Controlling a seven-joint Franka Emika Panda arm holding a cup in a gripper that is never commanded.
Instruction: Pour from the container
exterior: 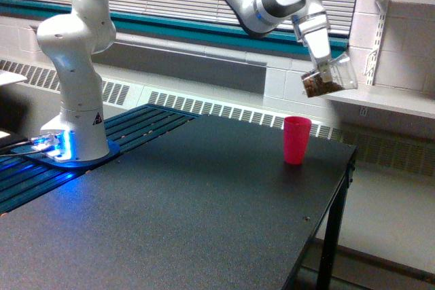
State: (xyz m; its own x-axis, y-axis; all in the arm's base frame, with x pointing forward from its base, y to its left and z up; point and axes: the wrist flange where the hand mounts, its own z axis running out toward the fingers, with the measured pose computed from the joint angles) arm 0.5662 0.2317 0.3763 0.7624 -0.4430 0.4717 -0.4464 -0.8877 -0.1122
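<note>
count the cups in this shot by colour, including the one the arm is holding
clear cup with brown bits, held tilted in the gripper: 1
pink cup, upright on the black table: 1
total: 2

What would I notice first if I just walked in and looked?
Probably the big white robot arm, standing at the exterior view's left with a blue glow at its base and reaching across the top. Its fingers hold a tilted clear cup with brown bits inside, up in the air. Below it, a bright pink cup stands upright near the far corner of the black table.
</note>
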